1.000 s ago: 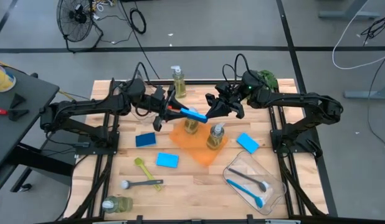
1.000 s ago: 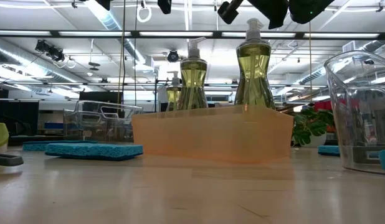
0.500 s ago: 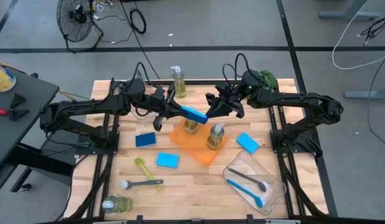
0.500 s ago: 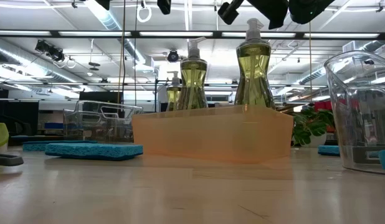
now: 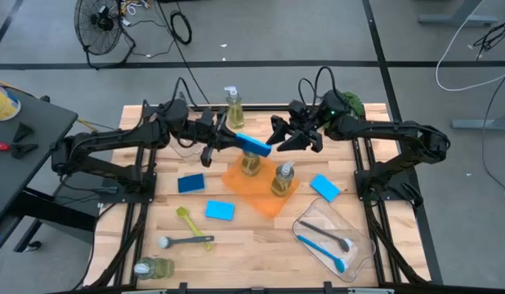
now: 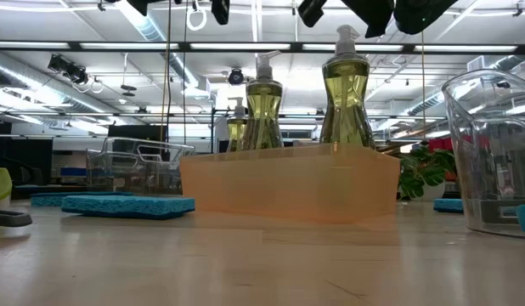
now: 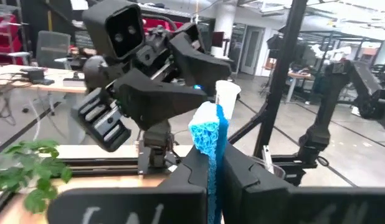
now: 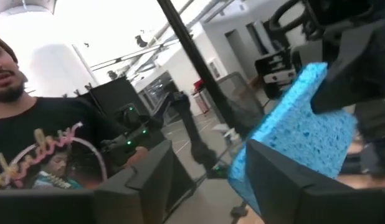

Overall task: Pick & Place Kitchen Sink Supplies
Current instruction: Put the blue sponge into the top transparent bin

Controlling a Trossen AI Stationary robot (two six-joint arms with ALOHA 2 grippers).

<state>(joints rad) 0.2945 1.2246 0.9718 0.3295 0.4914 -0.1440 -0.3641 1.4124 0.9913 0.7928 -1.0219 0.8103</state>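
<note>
- Two grippers meet in the air above the orange bin (image 5: 261,189), over its far edge, with one blue sponge (image 5: 254,144) between them
- Left gripper (image 5: 228,140) has its fingers (image 7: 242,180) clamped tight on that sponge, seen edge-on between them in the left wrist view
- Right gripper (image 5: 274,144) sits just beside the sponge's other end, fingers (image 8: 292,180) spread apart and not squeezing it; the sponge is ahead of the right-hand finger in the right wrist view
- Inside the orange bin stand two soap bottles, one (image 5: 251,166) at the far side and one (image 5: 283,180) toward the right, both upright, pumps up
- A third soap bottle (image 5: 234,107) stands on the table (image 5: 244,233) beyond the bin, near the far edge
- A fourth bottle (image 5: 153,267) lies well to the near left of the bin, at the table's near corner
- Left of the bin: a darker blue sponge (image 5: 191,184), then a lighter one (image 5: 220,211) nearer the front
- Right of the bin rests another blue sponge (image 5: 324,187)
- Near left of the bin lie a yellow-green brush (image 5: 187,220) and a grey brush (image 5: 185,241), close together
- Near right of the bin, a clear bin (image 5: 334,237) holds a blue brush (image 5: 322,251) and a dark-handled one (image 5: 326,233)
- A green plant (image 5: 350,104) sits beyond the bin at the far right
- A person in a dark printed shirt (image 8: 49,149) shows beyond the table in the right wrist view
</note>
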